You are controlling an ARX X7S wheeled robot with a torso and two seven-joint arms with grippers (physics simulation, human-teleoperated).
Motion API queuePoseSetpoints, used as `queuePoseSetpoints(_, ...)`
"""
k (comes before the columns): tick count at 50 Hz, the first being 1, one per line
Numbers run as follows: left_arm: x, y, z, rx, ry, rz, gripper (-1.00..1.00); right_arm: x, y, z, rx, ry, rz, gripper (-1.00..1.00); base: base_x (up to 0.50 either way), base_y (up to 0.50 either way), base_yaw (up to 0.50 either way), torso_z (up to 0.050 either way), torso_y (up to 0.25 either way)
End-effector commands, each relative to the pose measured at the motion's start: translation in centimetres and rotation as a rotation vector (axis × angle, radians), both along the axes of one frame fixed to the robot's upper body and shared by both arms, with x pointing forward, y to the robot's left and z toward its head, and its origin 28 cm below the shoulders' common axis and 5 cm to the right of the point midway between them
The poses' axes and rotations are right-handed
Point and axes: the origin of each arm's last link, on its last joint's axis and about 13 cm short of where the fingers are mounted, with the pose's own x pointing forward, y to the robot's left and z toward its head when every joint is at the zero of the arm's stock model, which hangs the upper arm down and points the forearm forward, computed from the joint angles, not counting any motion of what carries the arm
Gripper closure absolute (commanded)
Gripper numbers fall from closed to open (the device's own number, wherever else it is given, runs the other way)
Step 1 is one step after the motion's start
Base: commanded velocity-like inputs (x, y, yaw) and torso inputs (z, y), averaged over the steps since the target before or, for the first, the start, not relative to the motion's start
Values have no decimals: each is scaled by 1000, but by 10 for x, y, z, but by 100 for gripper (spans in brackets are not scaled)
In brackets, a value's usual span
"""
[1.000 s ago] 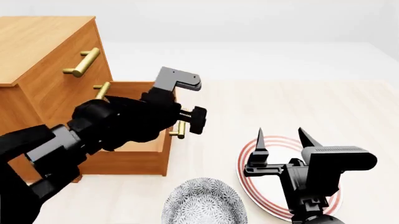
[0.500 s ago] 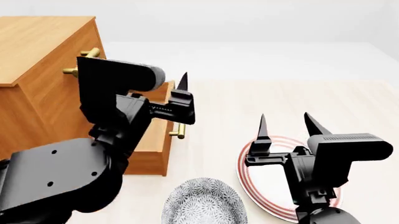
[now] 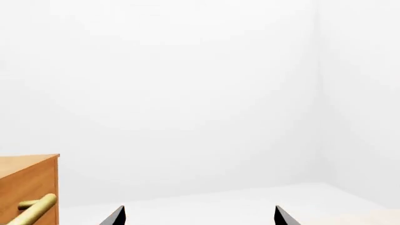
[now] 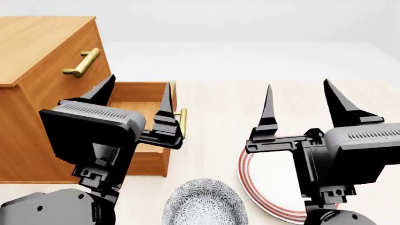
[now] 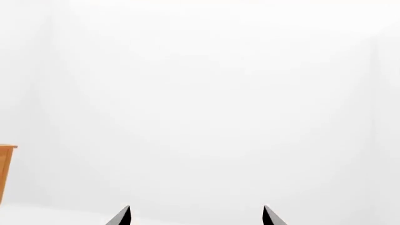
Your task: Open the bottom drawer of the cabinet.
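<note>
The orange-brown cabinet (image 4: 37, 42) stands at the left in the head view. Its bottom drawer (image 4: 149, 161) is pulled out toward the table's middle, and its brass bar handle (image 4: 182, 123) shows at the front. The top drawer's handle (image 4: 81, 62) is visible; the middle drawer is hidden behind my left arm. My left gripper (image 4: 137, 89) is open and empty, fingers pointing up, in front of the open drawer and clear of its handle. My right gripper (image 4: 299, 89) is open and empty, raised over the plate. In the left wrist view the left gripper (image 3: 198, 218) faces a white wall, with a cabinet corner (image 3: 28, 183) beside it.
A white plate with red rings (image 4: 250, 180) lies on the light wooden table under my right arm. A patterned grey bowl (image 4: 205, 204) sits at the near edge between the arms. The right wrist view shows my right gripper (image 5: 196, 216) and a cabinet sliver (image 5: 5, 168).
My left gripper has come off the drawer handle, swung up and now points upright. My right gripper has risen higher. The bottom drawer stays pulled out.
</note>
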Motion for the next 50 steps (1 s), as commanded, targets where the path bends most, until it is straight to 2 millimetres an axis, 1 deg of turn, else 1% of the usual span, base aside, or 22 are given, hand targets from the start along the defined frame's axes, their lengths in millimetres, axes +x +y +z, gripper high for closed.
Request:
queuePoseSetpoints(1,-2,0,-8,13,-24,12,-100,-3,2,6,-13,-45,7,-100,0,0,0,0,0)
queuePoseSetpoints(5,-2,-1,-9,20,-23,9,-100,-3,3,7,-17,-48,10,-100,0,0,0,0,0)
queuePoseSetpoints(9,-2,-1,-2,28,-63,21,-100,-2,3,11,-22,-55,11,-100,0,0,0,0,0)
queuePoseSetpoints(11,-1,-2,6,31,-89,25,-100,-1,3,15,-24,-67,14,-100,0,0,0,0,0)
queuePoseSetpoints(12,-1,-2,15,32,-134,38,-100,-1,3,20,-27,-87,21,-100,0,0,0,0,0)
queuePoseSetpoints(16,0,-3,31,35,-176,37,-100,2,3,32,-37,-122,24,-100,0,0,0,0,0)
queuePoseSetpoints(18,-3,-4,41,35,-203,29,-100,4,3,40,-42,-148,23,-100,0,0,0,0,0)
queuePoseSetpoints(22,-7,-5,54,37,-252,33,-100,4,3,52,-41,-190,20,-100,0,0,0,0,0)
queuePoseSetpoints(26,-7,-5,59,40,-270,38,-100,3,3,59,-43,-215,20,-100,0,0,0,0,0)
queuePoseSetpoints(31,-9,-5,61,35,-282,37,-100,-1,2,65,-60,-239,11,-100,0,0,0,0,0)
queuePoseSetpoints(44,-10,-6,66,32,-305,32,-100,1,3,77,-73,-269,15,-100,0,0,0,0,0)
queuePoseSetpoints(46,-10,-6,68,37,-313,30,-100,2,3,80,-72,-276,15,-100,0,0,0,0,0)
queuePoseSetpoints(50,-10,-8,79,27,-341,24,-100,3,6,89,-86,-294,26,-100,0,0,0,0,0)
